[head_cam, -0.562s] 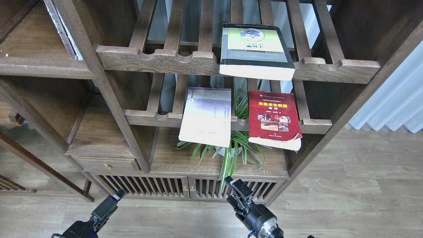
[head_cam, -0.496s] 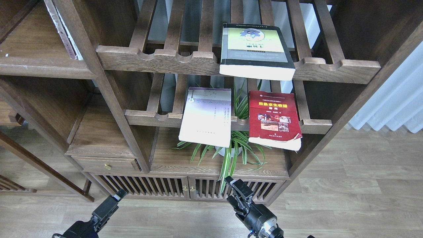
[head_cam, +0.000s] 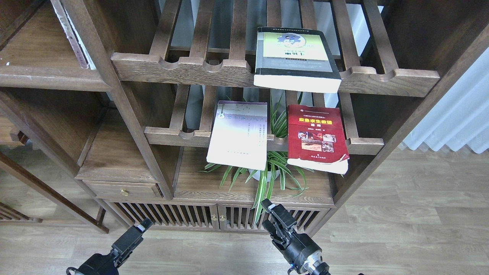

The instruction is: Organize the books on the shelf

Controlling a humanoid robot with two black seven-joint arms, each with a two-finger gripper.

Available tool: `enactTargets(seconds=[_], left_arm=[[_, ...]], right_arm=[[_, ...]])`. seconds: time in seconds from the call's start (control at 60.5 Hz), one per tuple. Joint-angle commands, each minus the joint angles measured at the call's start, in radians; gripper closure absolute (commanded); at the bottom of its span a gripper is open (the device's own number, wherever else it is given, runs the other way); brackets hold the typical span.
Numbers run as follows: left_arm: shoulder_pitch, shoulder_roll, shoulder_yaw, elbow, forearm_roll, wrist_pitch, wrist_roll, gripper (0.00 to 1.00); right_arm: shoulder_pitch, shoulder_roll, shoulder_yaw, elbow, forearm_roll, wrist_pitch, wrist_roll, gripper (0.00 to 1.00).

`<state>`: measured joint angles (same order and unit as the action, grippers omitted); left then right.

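The thick grey and yellow-green book (head_cam: 296, 57) lies flat on the upper slatted rack, its page edge over the front rail. The pale lavender-white book (head_cam: 238, 133) and the red book (head_cam: 316, 133) lie side by side on the lower slatted rack, both overhanging its front rail. The solid shelf board (head_cam: 49, 76) with a rounded front edge is at the upper left. My left gripper (head_cam: 138, 230) and right gripper (head_cam: 272, 214) are low in front of the cabinet, far below the books and empty. The right one's fingers are open; the left one's look dark and small, so their state is unclear.
A potted spider plant (head_cam: 269, 175) stands on the lower board (head_cam: 198, 187) under the two books. Thin books (head_cam: 72, 38) lean at the right end of the upper-left shelf. Slatted cabinet doors (head_cam: 214, 217) and a small drawer (head_cam: 122, 190) sit below. A white curtain (head_cam: 458, 114) hangs at the right.
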<state>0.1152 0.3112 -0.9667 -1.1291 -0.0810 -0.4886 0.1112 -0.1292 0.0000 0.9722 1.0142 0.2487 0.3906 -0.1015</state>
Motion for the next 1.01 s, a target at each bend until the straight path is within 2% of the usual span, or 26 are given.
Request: enactTargets(seconds=[0.0, 0.43, 0.694, 0.991], left_arm=[[0.0, 0.005, 0.008, 0.008, 0.004, 0.0, -0.001, 0.0], [-0.003, 0.011, -0.009, 0.015, 0.004, 0.0, -0.005, 0.0], [-0.005, 0.011, -0.027, 0.017, 0.004, 0.0, -0.005, 0.0], [-0.003, 0.012, -0.038, 0.022, 0.006, 0.0, -0.005, 0.0]], right_arm=[[0.002, 0.0, -0.009, -0.012, -0.003, 0.095, -0.004, 0.0], [0.0, -0.012, -0.007, -0.154, -0.003, 0.098, 0.01, 0.0], [0.003, -0.006, 0.0, -0.14, 0.004, 0.098, 0.011, 0.0], [0.0, -0.015, 0.028, -0.059, 0.011, 0.098, 0.01, 0.0]])
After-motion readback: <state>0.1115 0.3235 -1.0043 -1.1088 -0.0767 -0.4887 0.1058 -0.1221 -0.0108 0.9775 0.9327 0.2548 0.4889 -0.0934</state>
